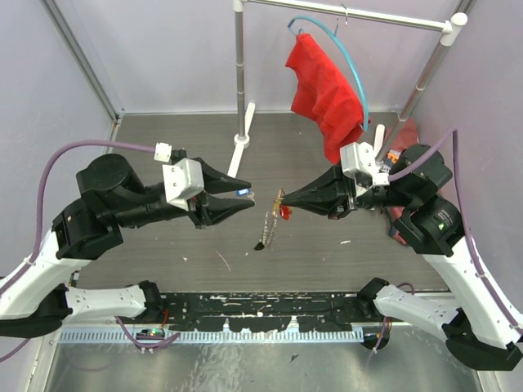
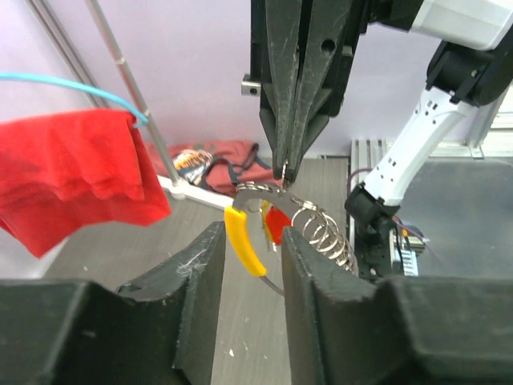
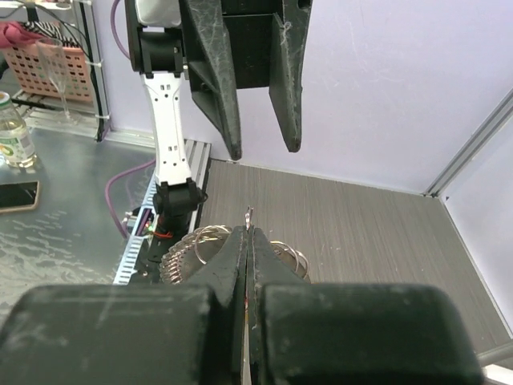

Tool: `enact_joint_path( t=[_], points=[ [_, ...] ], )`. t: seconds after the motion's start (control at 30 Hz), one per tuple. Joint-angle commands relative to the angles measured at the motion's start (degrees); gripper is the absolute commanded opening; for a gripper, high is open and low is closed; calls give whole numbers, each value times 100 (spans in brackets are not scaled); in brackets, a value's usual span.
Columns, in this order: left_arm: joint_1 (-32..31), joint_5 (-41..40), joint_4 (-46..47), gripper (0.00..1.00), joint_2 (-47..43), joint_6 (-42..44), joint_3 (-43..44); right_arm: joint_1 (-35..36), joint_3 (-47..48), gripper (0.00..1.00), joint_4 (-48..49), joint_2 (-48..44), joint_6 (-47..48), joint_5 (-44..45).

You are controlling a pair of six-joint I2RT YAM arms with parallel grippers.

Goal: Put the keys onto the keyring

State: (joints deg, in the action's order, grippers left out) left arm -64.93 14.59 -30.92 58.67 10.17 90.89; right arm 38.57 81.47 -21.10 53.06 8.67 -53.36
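Keyring (image 2: 258, 188), a thin grey metal loop with a short yellow-orange section (image 2: 244, 241), is held in the air above the middle of the grey wood-grain table (image 1: 327, 253). It is pinched at its top edge by the right gripper (image 1: 283, 198), whose two fingers are pressed together on the wire. A red key (image 2: 276, 228) is hung inside the loop, just beside the orange section, and a coil of silver rings (image 2: 321, 233) is bunched on the loop's far side. In the top view a thin chain is seen trailing from the ring to a small dark piece (image 1: 258, 244); whether that piece rests on the table cannot be told.

The left gripper (image 1: 250, 198) is pointed at the ring from the opposite side, near it but not touching, with its fingers held apart and nothing between them. A small blue speck at its upper fingertip is too small to identify.

Behind the arms, a red cloth (image 1: 327, 90) is draped on a light-blue hanger (image 1: 357, 69) hooked over a metal rack (image 1: 359, 16).

Off the table, in the right wrist view, a pink basket (image 3: 48, 68) is seen on a shelf with striped fabric showing above its rim, and a clear bottle (image 3: 12, 128) is stood beside it.
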Motion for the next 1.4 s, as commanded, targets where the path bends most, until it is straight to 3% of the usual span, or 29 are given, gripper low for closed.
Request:
enact_joint_path(
  t=[0.0, 0.5, 0.6, 0.73, 1.1, 1.37],
  points=[
    [-12, 42, 854, 39, -51, -254, -211, 36, -54, 1, 924, -95, -373, 50],
    [-11, 481, 1712, 35, 188, -397, -464, 35, -635, 1, 2208, -366, -1034, 362],
    [-12, 503, 1698, 37, 197, -410, -472, 35, -668, 1, 2301, -386, -1069, 397],
    [-14, 470, 1674, 29, 221, -410, -469, 30, -695, 1, 2435, -402, -1147, 388],
    [-14, 504, 1731, 20, 322, -443, -437, 36, -709, 1, 2486, -400, -1210, 353],
    [-14, 601, 1780, 19, 408, -464, -362, 33, -723, 1, 2462, -366, -1185, 362]
  ],
)
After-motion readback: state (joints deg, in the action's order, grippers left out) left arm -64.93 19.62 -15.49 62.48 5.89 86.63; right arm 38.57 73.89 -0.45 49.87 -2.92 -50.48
